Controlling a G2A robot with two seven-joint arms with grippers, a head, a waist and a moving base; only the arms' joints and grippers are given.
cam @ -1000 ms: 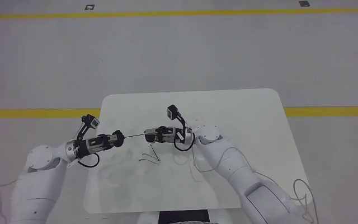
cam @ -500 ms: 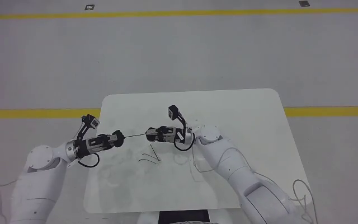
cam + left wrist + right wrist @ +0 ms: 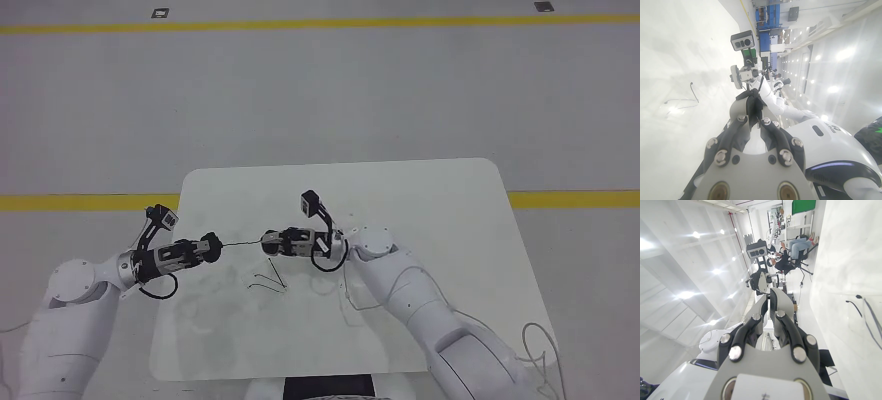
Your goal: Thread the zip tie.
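Between the two sets of jaws, the zip tie runs as a thin dark line above the table. One end is pinched in the left gripper and the other sits at the tips of the right gripper. Both pairs of jaws are closed to a narrow slit on it. In the left wrist view a dark bunch sits at the tips of the left gripper, but which end is the head I cannot tell. The threading likely calls for small moves along the tie's own line, with both ends level so the tail meets the slot square. A grip close to the tip should stop the strap bowing. Each arm is held well above the table with its forearm turned inward, and the grippers face each other nose to nose, near but apart. Loose ties lie on the table below the gap between the jaws, on the robot's side of it.
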